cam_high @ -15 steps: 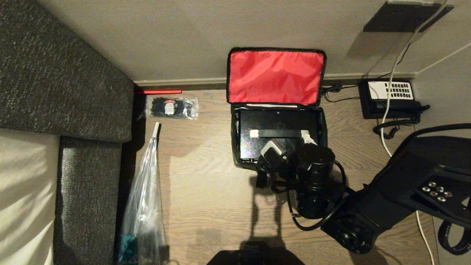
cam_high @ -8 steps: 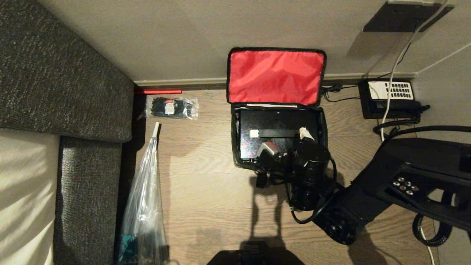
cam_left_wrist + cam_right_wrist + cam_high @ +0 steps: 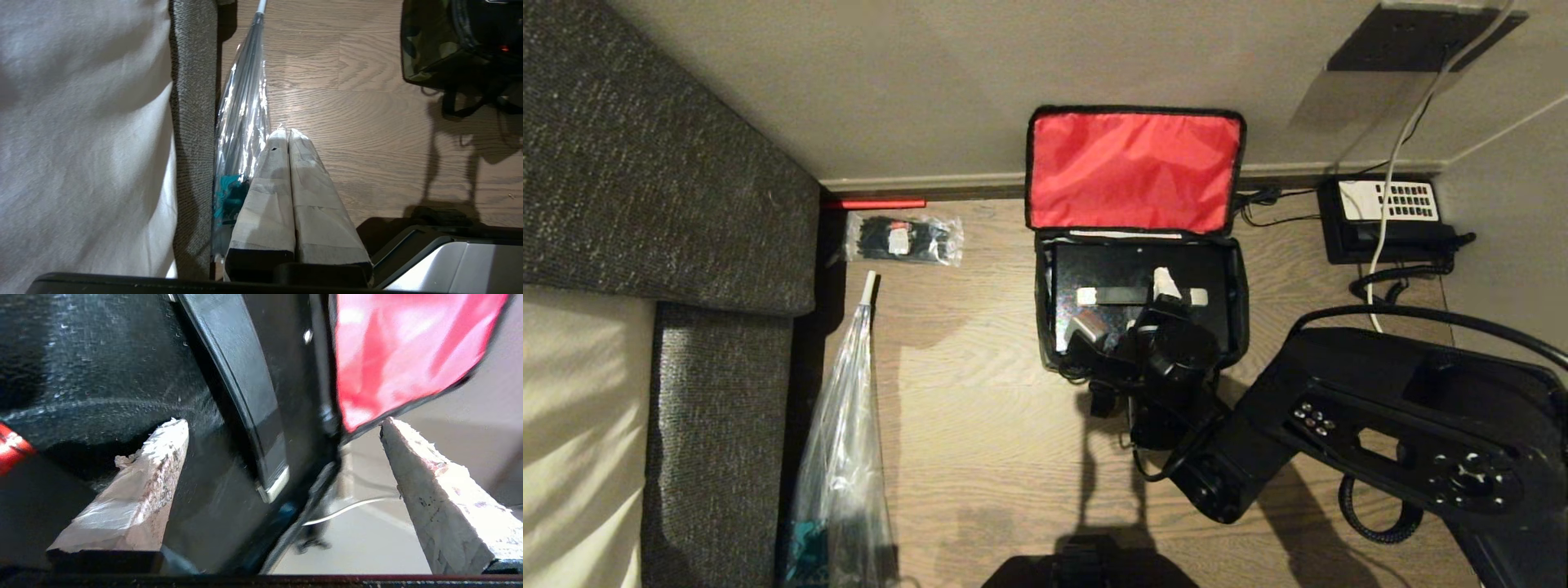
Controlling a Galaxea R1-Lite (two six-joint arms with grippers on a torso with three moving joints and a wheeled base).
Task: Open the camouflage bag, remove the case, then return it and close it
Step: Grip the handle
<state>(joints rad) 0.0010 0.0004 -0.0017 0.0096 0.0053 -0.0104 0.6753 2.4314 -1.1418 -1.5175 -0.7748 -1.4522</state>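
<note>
Along the left edge of the head view runs a dark grey sofa [image 3: 670, 163] with a pale cushion [image 3: 580, 425] below it. Just right of it, a clear plastic umbrella [image 3: 845, 441] lies lengthwise on the wood floor [image 3: 980, 425], and above that, near the skirting, sits a small clear packet of black items [image 3: 903, 239].

The left gripper [image 3: 284, 134] shows only in its own wrist view, its taped fingers pressed together and holding nothing, hanging over the floor beside the plastic umbrella.

In the middle of the head view the camouflage bag [image 3: 1042, 327] stands open against the wall, its red-lined lid [image 3: 1134, 170] flipped up. The case [image 3: 1111, 269] sits inside it, handle [image 3: 1123, 295] facing up. The right gripper [image 3: 1127, 310] hovers over the middle of the case, fingers spread wide apart with nothing between them, one tip by the handle.

At upper right a black telephone [image 3: 1388, 220] rests on the floor, with a white cable [image 3: 1401, 139] running up the wall.
</note>
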